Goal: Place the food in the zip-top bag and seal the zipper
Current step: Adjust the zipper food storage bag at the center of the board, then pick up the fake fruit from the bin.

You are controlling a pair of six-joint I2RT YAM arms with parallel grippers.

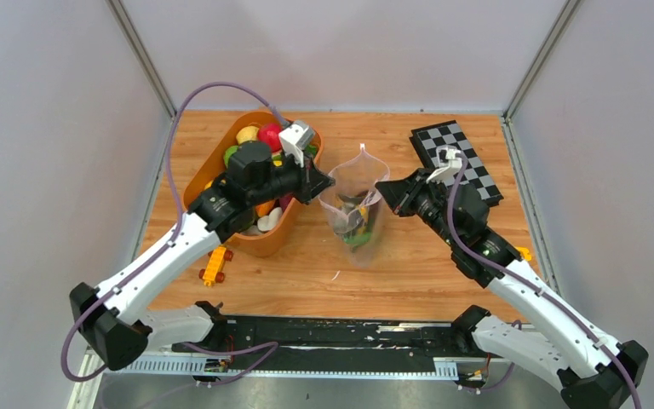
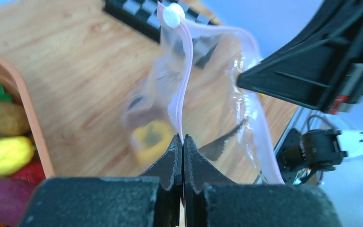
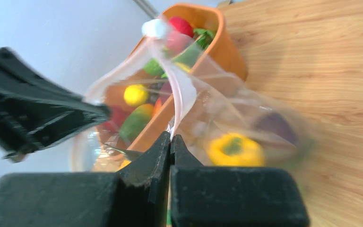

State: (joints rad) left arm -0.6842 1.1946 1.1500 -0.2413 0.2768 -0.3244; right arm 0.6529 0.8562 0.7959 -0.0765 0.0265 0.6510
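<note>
The zip-top bag [image 1: 356, 209] hangs upright at mid-table, held from both sides. My left gripper [image 1: 328, 183] is shut on the left side of the zipper [image 2: 183, 85], a pale pink strip. My right gripper [image 1: 381, 188] is shut on the opposite rim [image 3: 182, 90]. The mouth stands open between them, and a white slider [image 2: 172, 15] sits at its far end. Inside the bag lie a yellow pepper [image 3: 231, 149], a purple piece [image 3: 276, 125] and green food [image 1: 356, 237]. More food [image 1: 260, 136] fills the orange tub [image 1: 285, 234].
The orange tub stands just left of the bag, under my left arm. A yellow toy car [image 1: 215, 264] lies in front of the tub. A black-and-white checkerboard [image 1: 460, 162] lies at the back right. Grey walls close in the table on three sides.
</note>
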